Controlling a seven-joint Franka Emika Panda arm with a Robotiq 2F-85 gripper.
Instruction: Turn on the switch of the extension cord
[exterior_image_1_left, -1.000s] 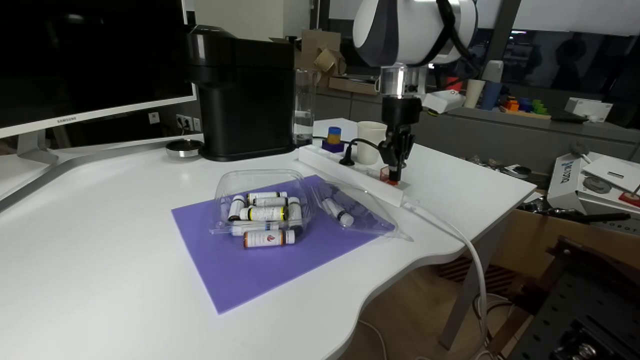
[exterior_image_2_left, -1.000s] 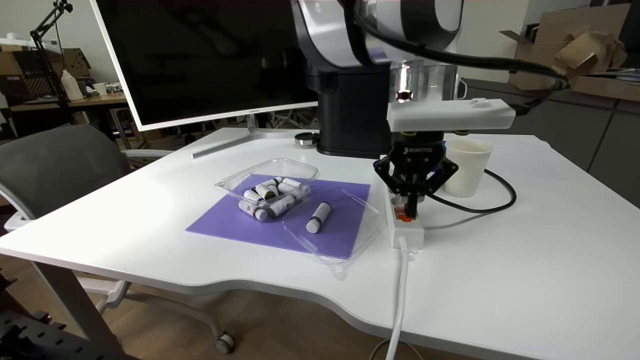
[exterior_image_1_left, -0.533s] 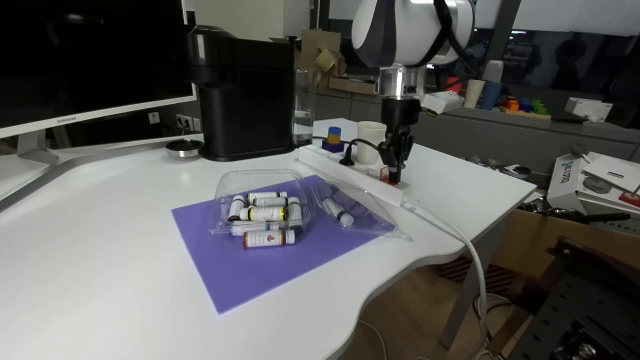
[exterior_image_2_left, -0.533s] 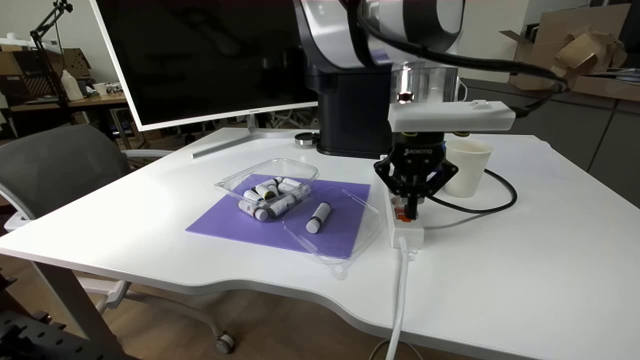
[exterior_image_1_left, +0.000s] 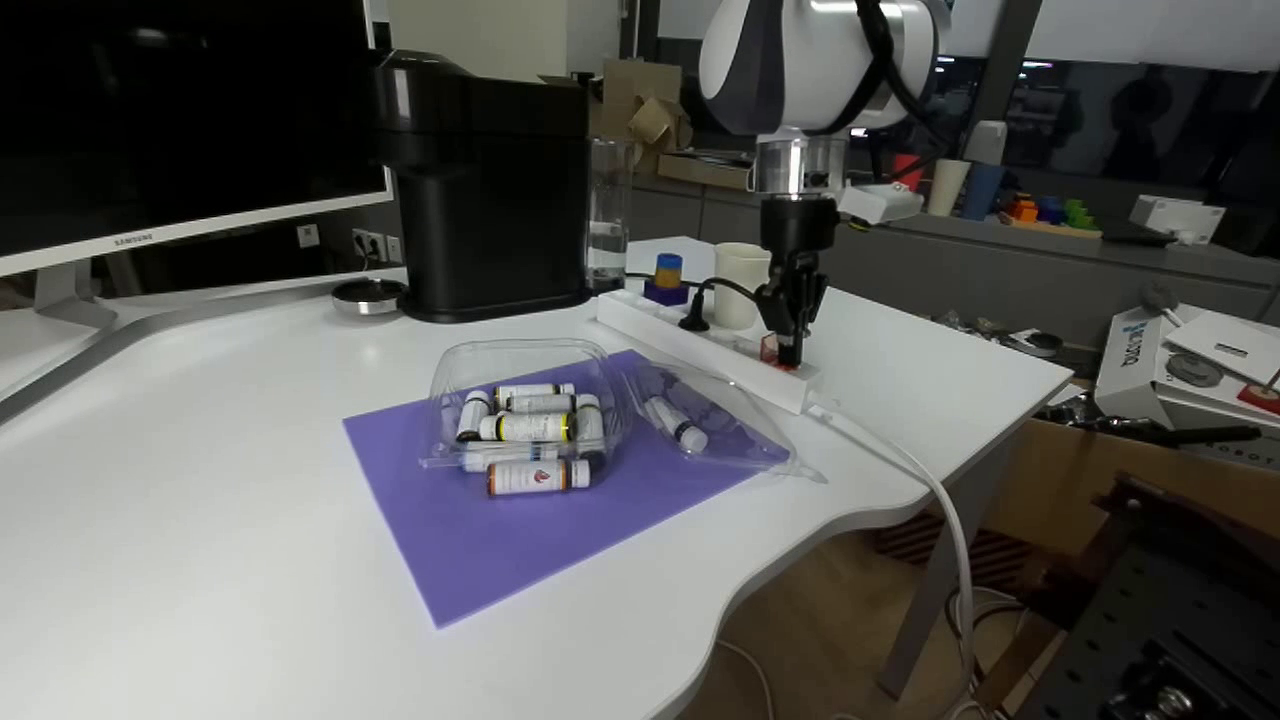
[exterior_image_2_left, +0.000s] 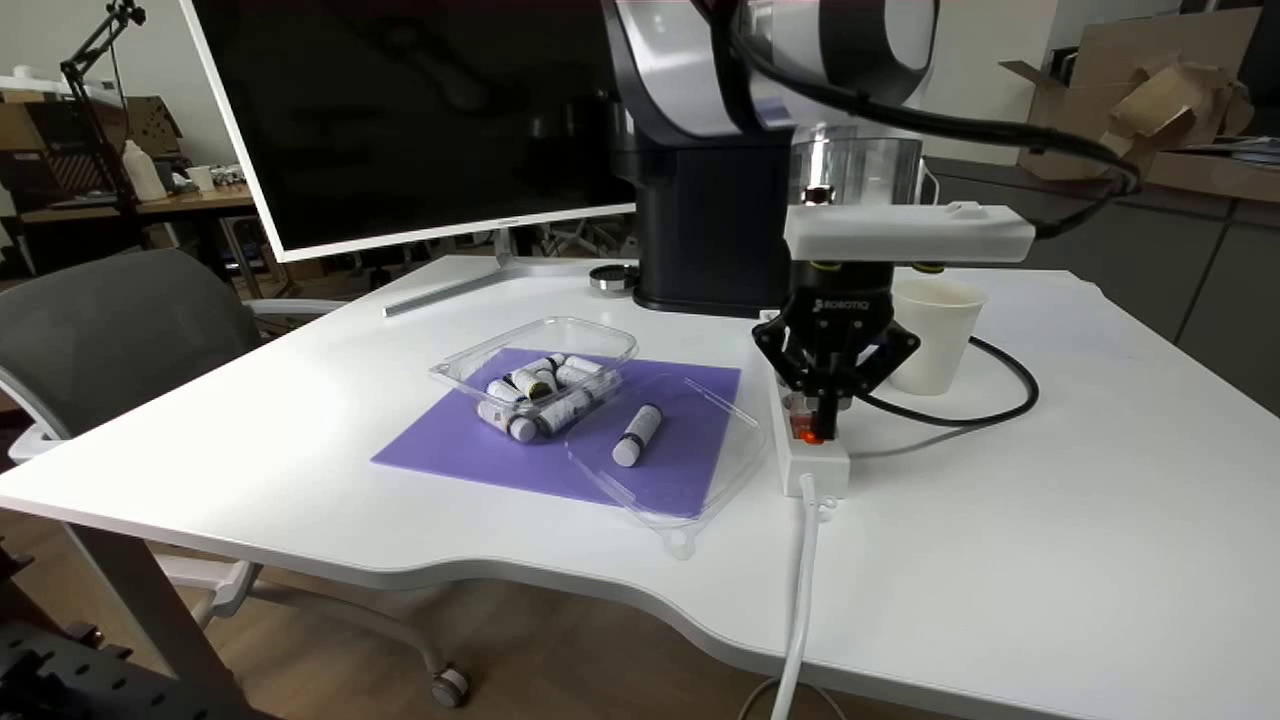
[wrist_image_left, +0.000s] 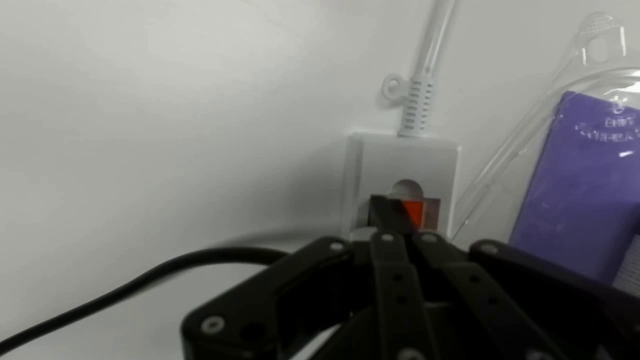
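The extension cord is a long white power strip that shows in both exterior views (exterior_image_1_left: 700, 352) (exterior_image_2_left: 815, 470) and in the wrist view (wrist_image_left: 407, 160). Its switch is a small red-orange rocker near the cable end; part of it shows in an exterior view (exterior_image_2_left: 810, 437) and in the wrist view (wrist_image_left: 415, 212). The rest is hidden behind my fingertips. My gripper (exterior_image_1_left: 789, 358) (exterior_image_2_left: 822, 432) (wrist_image_left: 392, 215) is shut, points straight down, and its tips are at the switch. They seem to touch it. It holds nothing that I can see.
A black plug (exterior_image_1_left: 694, 315) and a pale cup (exterior_image_1_left: 738, 285) stand close to the strip. A clear lid (exterior_image_2_left: 668, 450) and a clear box of small bottles (exterior_image_2_left: 560, 345) lie on a purple mat (exterior_image_2_left: 450, 440). A black coffee machine (exterior_image_1_left: 490, 200) stands behind.
My gripper has shifted very slightly, to the right in one exterior view and left in the other. The strip and black wire have shifted slightly too. The visible orange of the switch looks brighter.
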